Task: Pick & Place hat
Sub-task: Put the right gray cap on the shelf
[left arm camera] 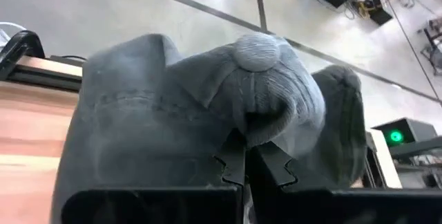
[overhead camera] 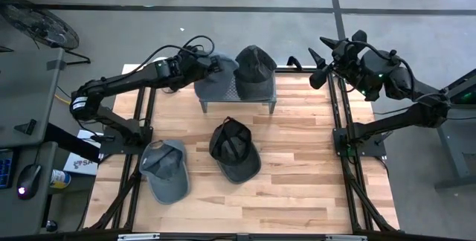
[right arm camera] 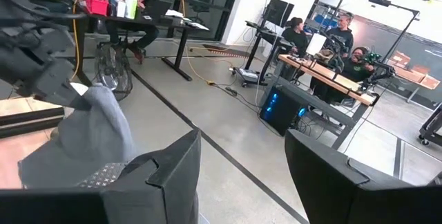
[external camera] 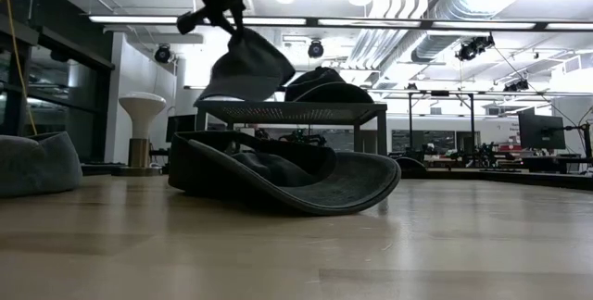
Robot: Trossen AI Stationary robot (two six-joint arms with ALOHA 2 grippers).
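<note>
My left gripper (overhead camera: 198, 67) is shut on a grey hat (overhead camera: 216, 79) (external camera: 246, 64) over the left half of a grey mesh stand (overhead camera: 238, 101) at the table's far middle. A dark hat (overhead camera: 255, 70) sits crown up on the stand's right half. A second grey hat (overhead camera: 165, 169) and a black hat (overhead camera: 234, 150) lie upside down on the wood nearer the front. My right gripper (overhead camera: 320, 64) hangs open and empty beyond the table's far right corner. My left gripper (left arm camera: 246, 149) pinches a bunched fold of the grey hat's crown (left arm camera: 259, 124), just below its top button (left arm camera: 259, 50), between its two fingers. The fingers come from the table's left, slanting down. The hat hangs tilted below them, just over the stand's top (external camera: 292, 110); whether it touches, I cannot tell.
The stand's legs (overhead camera: 272, 108) stand on the wooden tabletop (overhead camera: 312, 174). Bare wood lies on the table's right half and along its near edge. People sit at desks in the room beyond the table (right arm camera: 324, 37).
</note>
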